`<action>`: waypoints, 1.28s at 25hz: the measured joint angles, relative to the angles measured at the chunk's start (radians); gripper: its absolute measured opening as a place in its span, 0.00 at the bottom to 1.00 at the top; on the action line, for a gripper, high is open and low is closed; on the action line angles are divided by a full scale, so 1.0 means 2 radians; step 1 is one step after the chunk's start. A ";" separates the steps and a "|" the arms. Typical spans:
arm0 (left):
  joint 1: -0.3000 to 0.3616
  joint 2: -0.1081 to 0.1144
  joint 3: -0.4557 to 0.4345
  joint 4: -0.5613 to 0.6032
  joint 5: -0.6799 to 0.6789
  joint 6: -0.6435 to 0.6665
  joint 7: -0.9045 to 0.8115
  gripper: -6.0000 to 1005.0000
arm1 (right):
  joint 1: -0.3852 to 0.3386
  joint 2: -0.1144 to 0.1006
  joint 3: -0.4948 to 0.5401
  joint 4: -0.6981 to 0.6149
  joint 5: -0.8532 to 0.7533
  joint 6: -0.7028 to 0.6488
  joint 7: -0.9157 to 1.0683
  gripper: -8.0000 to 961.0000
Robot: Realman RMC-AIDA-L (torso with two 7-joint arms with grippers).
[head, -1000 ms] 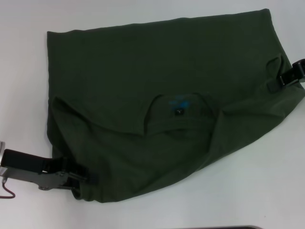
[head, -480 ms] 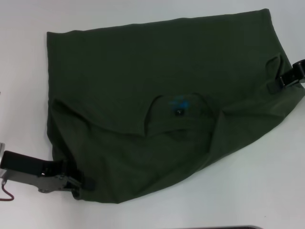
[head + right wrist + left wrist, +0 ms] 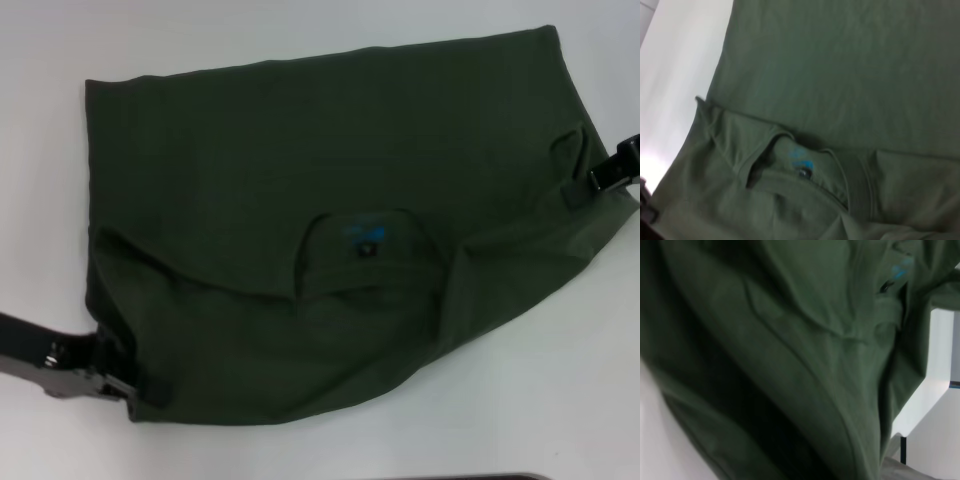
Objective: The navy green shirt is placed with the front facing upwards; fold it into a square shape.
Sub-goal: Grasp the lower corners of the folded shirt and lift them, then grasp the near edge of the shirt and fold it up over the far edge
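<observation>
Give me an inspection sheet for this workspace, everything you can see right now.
Surface: white table, bare around the cloth.
Job's things: navy green shirt lying partly folded, collar label showing.
Clutter: nothing seen.
Grippers: left gripper at the shirt's near left corner, jaws shut on the cloth; right gripper at its far right edge, shut on the cloth.
Cables: nothing seen.
Surroundings: dark edge at the table's near side.

A plain white table [image 3: 560, 380] carried the navy green shirt [image 3: 300, 180], spread between the left gripper [image 3: 135, 385] and right gripper [image 3: 590, 182].
</observation>
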 joint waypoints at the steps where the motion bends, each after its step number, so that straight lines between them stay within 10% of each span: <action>1: -0.004 0.005 -0.001 0.000 -0.001 0.005 0.000 0.03 | 0.000 0.000 0.000 -0.001 0.000 -0.005 0.000 0.05; 16: -0.084 0.060 -0.018 0.029 -0.065 0.015 -0.005 0.03 | -0.022 -0.025 0.065 -0.004 0.020 -0.031 -0.011 0.05; 32: -0.109 0.062 -0.021 0.028 -0.064 -0.123 -0.047 0.03 | -0.030 -0.038 0.146 -0.010 0.052 0.052 -0.008 0.04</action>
